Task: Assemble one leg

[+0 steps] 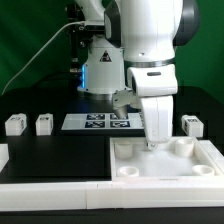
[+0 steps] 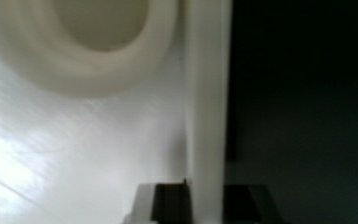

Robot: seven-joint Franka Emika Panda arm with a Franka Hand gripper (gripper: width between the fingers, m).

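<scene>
Three legs, small white blocks, stand on the black table: two at the exterior view's left and one at its right. The large flat white tray-like piece lies at the front right. My gripper reaches down onto its far rim. In the wrist view the rim wall runs between my two dark fingers, which sit flush against both of its sides, so the gripper is closed on the wall. A round corner socket shows beside it. No leg is held.
The marker board lies at the back middle of the table, behind the gripper. A flat white slab runs along the front left edge. The arm's base and cables stand at the back.
</scene>
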